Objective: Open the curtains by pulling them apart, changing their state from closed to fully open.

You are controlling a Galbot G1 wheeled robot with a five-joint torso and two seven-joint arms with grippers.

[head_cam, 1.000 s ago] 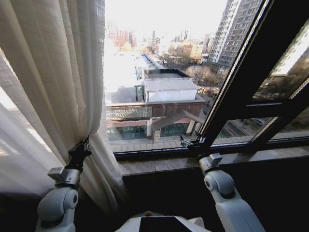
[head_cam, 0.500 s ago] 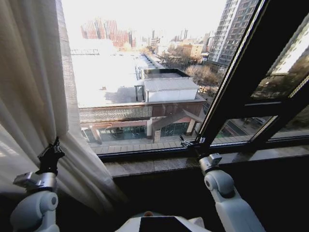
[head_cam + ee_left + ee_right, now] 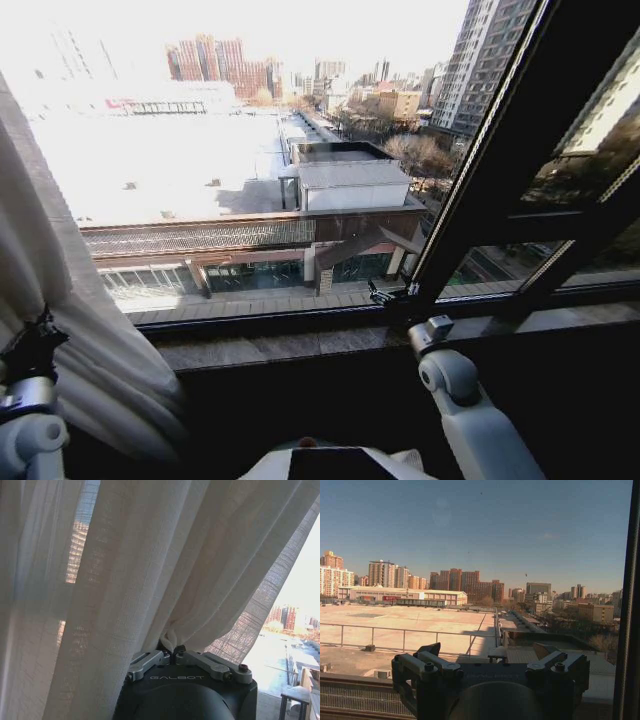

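Now the curtains (image 3: 70, 330) hang bunched at the far left of the head view, a mass of sheer white pleated cloth covering only the left edge of the window (image 3: 270, 170). Most of the glass stands bare, showing roofs, a wide pale rooftop and tall buildings outside.

Low at the left edge, the left gripper (image 3: 38, 330) has its fingers closed on a fold of the curtains. In the left wrist view the two silver fingers (image 3: 150, 661) meet at their tips, and a pinched gather of cloth rises from between them (image 3: 170, 642). From that pinch the curtains (image 3: 125, 570) fan upward and outward in long pleats across nearly the whole view, with a strip of bright city showing past their edge.

On the other side, the right gripper (image 3: 380, 295) sits at the window sill (image 3: 300, 345), close against the dark window frame (image 3: 480, 200) where the slanted bar meets the lower rail. It is well apart from the curtains. In the right wrist view its fingers (image 3: 427, 667) stand spread wide, one at each side of the wrist, with nothing between them (image 3: 490, 667). Beyond them lie open sky, a flat roof with a railing and a row of reddish towers. The dark frame (image 3: 630, 600) runs up one edge of that view.
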